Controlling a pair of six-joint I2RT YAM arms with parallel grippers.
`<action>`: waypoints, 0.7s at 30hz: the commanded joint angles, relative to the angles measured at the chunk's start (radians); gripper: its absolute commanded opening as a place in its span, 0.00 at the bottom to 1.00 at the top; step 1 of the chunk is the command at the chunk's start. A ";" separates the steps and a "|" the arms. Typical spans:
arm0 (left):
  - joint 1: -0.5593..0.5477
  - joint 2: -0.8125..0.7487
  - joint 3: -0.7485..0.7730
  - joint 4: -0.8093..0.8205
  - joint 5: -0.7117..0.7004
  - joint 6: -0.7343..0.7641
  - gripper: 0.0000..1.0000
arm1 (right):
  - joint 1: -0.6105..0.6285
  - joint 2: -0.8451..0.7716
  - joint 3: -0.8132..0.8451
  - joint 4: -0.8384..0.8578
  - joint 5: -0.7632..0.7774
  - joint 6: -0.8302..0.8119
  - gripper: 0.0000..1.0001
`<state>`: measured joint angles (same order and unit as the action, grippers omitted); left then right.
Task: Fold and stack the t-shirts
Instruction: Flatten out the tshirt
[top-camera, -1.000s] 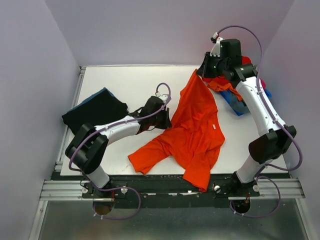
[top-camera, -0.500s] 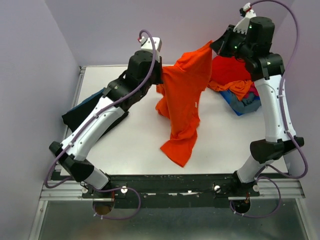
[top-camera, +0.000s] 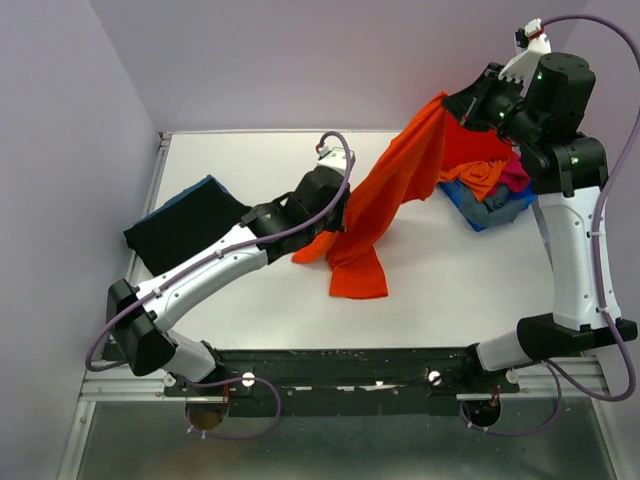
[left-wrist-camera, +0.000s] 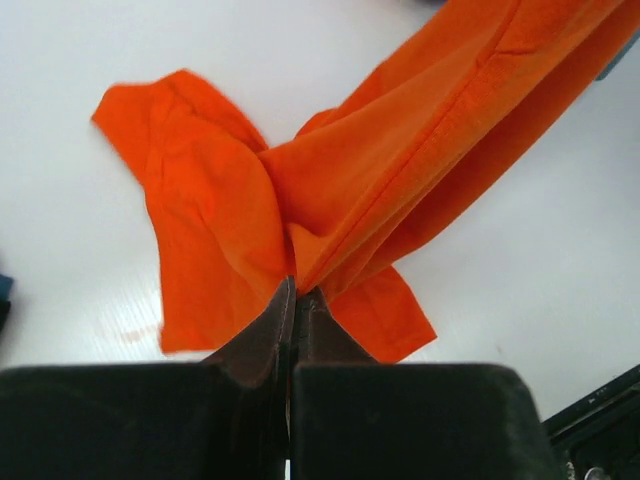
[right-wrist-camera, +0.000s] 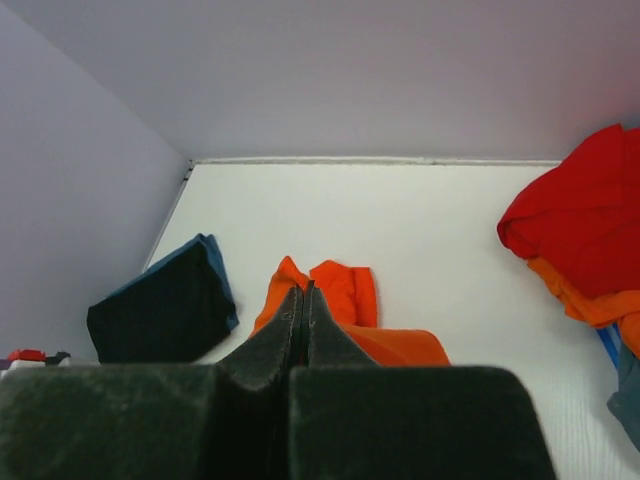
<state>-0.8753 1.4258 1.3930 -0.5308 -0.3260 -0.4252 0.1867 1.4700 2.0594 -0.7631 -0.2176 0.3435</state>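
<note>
1. Since half a second ago: left gripper (top-camera: 338, 212) down from a raised spot at the far side to a lower spot over the middle of the desk (top-camera: 250, 160); right gripper (top-camera: 458, 104) higher and further right; orange t-shirt (top-camera: 400, 185) pulled from a hanging bunch into a long slanting band.
2. Left gripper: clenched on a gathered fold of the orange t-shirt. In the left wrist view, fingers pressed together with cloth fanning out from the tips.
3. Right gripper: held high above the far right corner, clamped on the top end of the orange t-shirt. In the right wrist view, fingers pressed tight with no gap.
4. Orange t-shirt: slung between the two grippers, sloping down from the right one to the left one. Lower tail and one sleeve lying on the desk near its middle, just beside the left gripper.
5. Folded dark t-shirt (top-camera: 190, 222): flat at the left side of the desk, blue edge showing along its far side, well apart from the orange cloth.
6. Pile of unfolded shirts (top-camera: 490, 175): red, orange, magenta and blue, at the far right of the desk, below the right gripper.
</note>
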 joint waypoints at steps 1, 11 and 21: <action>-0.005 0.082 0.064 0.072 0.060 0.005 0.00 | -0.015 -0.046 -0.060 0.016 0.070 0.017 0.01; 0.027 0.067 -0.122 0.181 0.108 -0.030 0.73 | -0.082 -0.131 -0.499 0.137 0.256 0.103 0.01; 0.154 -0.104 -0.454 0.143 0.130 -0.129 0.62 | -0.105 -0.128 -0.647 0.252 0.236 0.117 0.01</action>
<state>-0.7475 1.3296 0.9936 -0.3828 -0.2264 -0.4931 0.0830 1.3544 1.4475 -0.6052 0.0116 0.4461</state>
